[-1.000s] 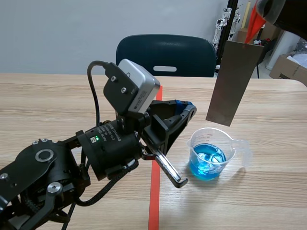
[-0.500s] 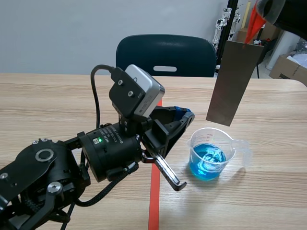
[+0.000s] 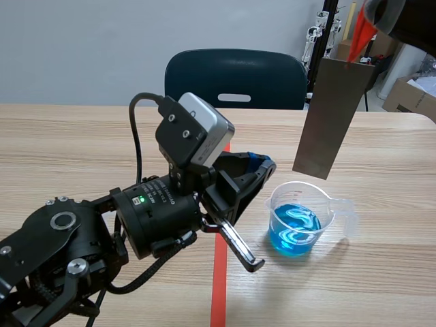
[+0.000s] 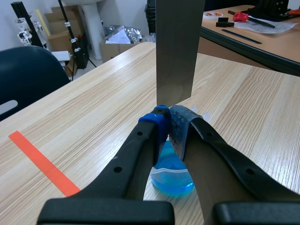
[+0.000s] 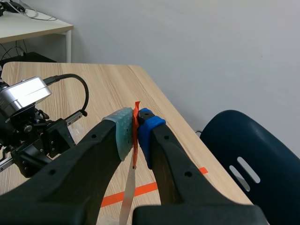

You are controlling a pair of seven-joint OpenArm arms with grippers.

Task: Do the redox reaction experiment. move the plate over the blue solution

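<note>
A pale wooden table (image 3: pixel 82 136) runs toward a dark chair (image 3: pixel 235 78) against a plain wall, with an orange-red tape line (image 3: pixel 219 272) down its middle. Over the last second we see very little change. The left arm's wrist has rolled slightly and its camera housing sits a touch lower, and since then it has held still. The left gripper (image 3: pixel 262 163) has its pads pressed together on nothing, and its tips hover just beside the rim of the clear beaker (image 3: pixel 300 216). The right gripper (image 3: pixel 368 27), high at the far right, stays clamped on the top edge of the grey metal plate (image 3: pixel 332 116), with an orange-red strip pinched there too. The plate hangs upright and has not shifted. Its lower edge is above the beaker and apart from it, seemingly a little to the far side. The blue solution (image 3: pixel 294 231) shows only a changed swirl. We judge the carry nearly done. The plate still needs a small move toward the robot to centre it over the liquid, and we cannot tell the exact offset.
</note>
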